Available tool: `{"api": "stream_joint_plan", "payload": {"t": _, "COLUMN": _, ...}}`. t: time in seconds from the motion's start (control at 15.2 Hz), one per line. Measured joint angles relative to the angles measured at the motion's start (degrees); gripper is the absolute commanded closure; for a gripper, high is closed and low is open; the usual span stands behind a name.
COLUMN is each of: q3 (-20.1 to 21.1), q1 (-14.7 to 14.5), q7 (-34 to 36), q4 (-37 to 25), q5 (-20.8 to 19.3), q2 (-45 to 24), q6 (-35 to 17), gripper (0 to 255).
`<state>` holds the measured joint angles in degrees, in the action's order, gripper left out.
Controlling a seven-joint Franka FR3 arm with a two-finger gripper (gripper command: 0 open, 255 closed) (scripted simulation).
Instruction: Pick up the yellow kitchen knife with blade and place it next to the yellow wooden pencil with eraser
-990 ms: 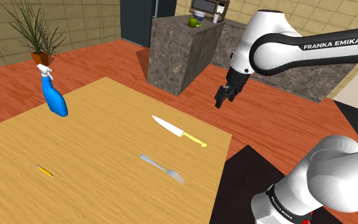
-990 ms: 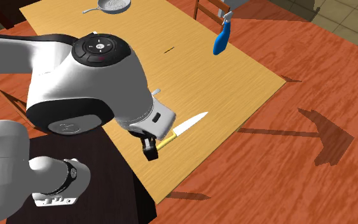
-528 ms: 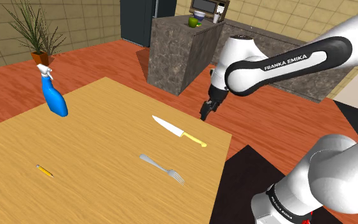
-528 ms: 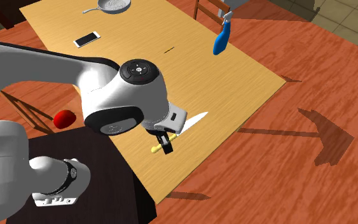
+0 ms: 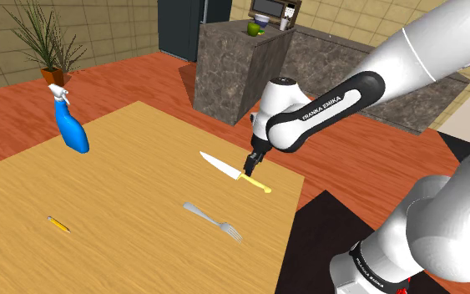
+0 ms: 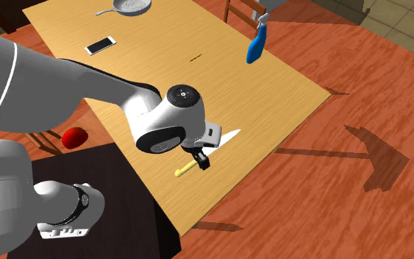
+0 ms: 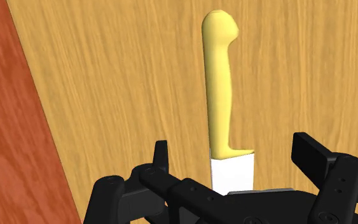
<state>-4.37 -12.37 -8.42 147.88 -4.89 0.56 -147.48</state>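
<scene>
Wrist view has the tool (image 7: 234,149) spread, its two black fingers standing apart on either side of the yellow-handled knife (image 7: 220,83) without touching it, about where the handle meets the white blade. The knife lies flat on the table (image 5: 141,142) near the edge by the stand, well apart from the pencil (image 5: 58,224). It looks light and stiff but thin, smooth and low on the surface, so a pinch across the thicker handle just behind the blade seems safest.
</scene>
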Motion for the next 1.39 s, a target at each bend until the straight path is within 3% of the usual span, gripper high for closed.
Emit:
{"api": "stream_joint_plan", "payload": {"t": 0.53, "q3": 0.14, "q1": -0.08, "q7": -0.48, "q4": 0.14, "q5": 0.01, "q2": -7.29, "q6": -7.35, "gripper": 0}}
{"api": "stream_joint_plan", "payload": {"t": 0.92, "q3": 0.14, "q1": -0.08, "q7": -0.45, "q4": 0.04, "q5": 0.01, "q2": -8.00, "q6": -7.99, "gripper": 0}}
{"api": "stream_joint_plan", "payload": {"t": 0.99, "q3": 0.14, "q1": -0.08, "q7": -0.45, "q4": 0.04, "q5": 0.01, "q2": -8.01, "q6": -7.99, "gripper": 255}}
{"api": "stream_joint_plan", "payload": {"t": 1.39, "q3": 0.14, "q1": -0.08, "q7": -0.45, "q4": 0.01, "q5": 0.01, "q2": -8.00, "q6": -8.00, "gripper": 255}}
